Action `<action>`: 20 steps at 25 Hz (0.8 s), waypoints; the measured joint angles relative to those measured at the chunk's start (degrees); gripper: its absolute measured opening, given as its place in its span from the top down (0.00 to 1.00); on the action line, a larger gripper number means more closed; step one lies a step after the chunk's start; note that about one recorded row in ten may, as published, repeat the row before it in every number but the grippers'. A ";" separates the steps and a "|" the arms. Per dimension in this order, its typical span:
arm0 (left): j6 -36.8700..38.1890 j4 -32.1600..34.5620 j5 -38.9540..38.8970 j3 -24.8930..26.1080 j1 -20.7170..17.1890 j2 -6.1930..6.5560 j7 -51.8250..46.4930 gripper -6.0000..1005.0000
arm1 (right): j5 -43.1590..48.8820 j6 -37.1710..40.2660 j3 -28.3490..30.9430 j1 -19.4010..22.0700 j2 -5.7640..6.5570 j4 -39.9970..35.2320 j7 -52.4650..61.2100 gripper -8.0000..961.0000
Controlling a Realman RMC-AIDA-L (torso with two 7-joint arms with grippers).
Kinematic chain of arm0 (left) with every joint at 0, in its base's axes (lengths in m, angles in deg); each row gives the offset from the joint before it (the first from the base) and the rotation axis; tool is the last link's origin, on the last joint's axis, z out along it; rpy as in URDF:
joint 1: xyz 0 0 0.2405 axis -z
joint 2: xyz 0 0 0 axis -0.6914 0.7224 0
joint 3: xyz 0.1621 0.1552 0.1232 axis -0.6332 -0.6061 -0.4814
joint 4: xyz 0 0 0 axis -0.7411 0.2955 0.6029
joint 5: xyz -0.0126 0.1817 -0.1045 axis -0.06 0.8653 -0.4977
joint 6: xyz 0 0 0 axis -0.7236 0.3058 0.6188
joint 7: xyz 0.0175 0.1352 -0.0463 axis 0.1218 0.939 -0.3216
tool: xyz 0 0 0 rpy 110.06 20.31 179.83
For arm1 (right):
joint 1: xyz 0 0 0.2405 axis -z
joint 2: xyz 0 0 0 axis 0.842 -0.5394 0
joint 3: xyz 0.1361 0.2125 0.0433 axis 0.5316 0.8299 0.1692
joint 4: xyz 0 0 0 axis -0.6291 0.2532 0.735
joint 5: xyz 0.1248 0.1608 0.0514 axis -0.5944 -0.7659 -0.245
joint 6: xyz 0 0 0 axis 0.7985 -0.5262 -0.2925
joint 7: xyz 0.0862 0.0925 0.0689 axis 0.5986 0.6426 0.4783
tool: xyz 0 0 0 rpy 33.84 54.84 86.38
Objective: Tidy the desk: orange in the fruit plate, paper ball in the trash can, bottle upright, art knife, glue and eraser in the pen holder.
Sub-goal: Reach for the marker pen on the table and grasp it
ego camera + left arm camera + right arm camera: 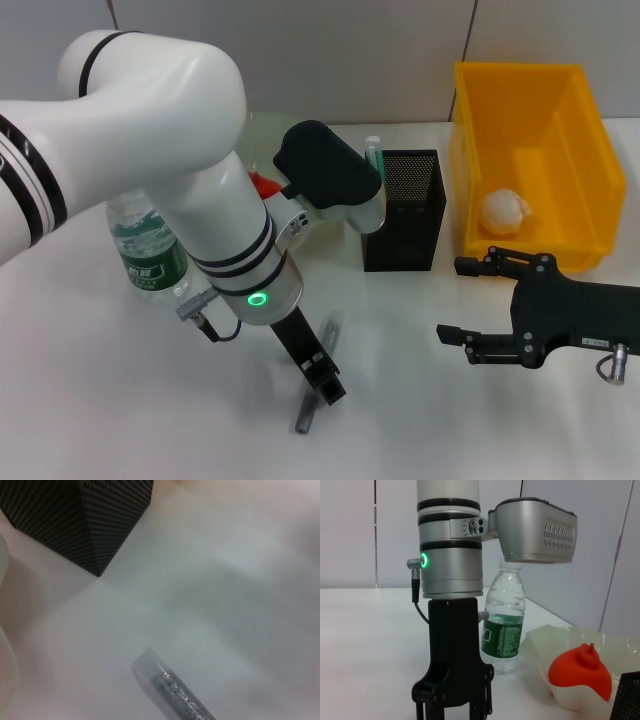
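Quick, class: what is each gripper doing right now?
Left gripper: down at the art knife on the desk; grip cannot be told.
Right gripper: open, holding nothing.

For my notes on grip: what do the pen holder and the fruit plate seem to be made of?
The pen holder looks like black metal mesh, matte: fine holes cover its walls. The fruit plate looks like pale green translucent glass, glossy, with a wavy rim; it could be plastic.
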 joint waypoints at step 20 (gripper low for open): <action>-0.31 0.59 0.46 -1.09 -0.19 0.00 0.59 0.38 | -0.10 0.09 0.57 -0.36 -0.21 0.00 -0.03 0.15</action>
